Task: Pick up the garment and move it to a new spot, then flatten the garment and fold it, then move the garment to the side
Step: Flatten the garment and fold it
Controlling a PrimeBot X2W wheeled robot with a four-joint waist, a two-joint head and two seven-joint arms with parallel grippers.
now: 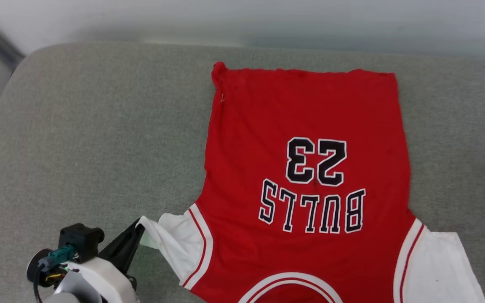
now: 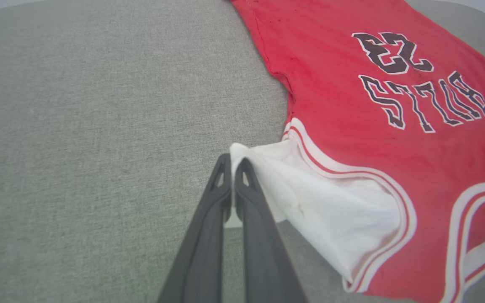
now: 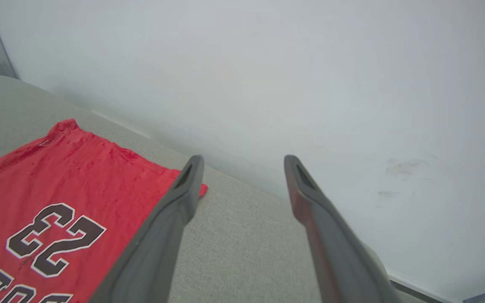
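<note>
The left gripper [image 2: 232, 162] is clenched on the outer edge of the garment's white sleeve [image 2: 310, 198], a sliver of white cloth showing between its two dark fingers. That sleeve is drawn out to a point toward the fingertips and lifts slightly off the surface. The garment [image 1: 305, 113] lies spread flat, right of centre in the head view. Its long axis runs from near to far: the hem [image 1: 305, 72] points at the wall, and the collar trim [image 1: 291, 286] points at the robot (so the numerals [image 1: 316, 162] read upside down). It rests on a grey woven cushion [image 1: 99, 134] with a rounded far corner, backed by a pale wall [image 3: 310, 63]. The left arm's pale forearm [image 1: 95, 282] sits low at the lower left, fingers angled up and rightward. The right gripper [image 3: 242, 162] stands released with its fingers spread wide. It holds nothing and hangs above the cushion, well away from the garment's far corner.
</note>
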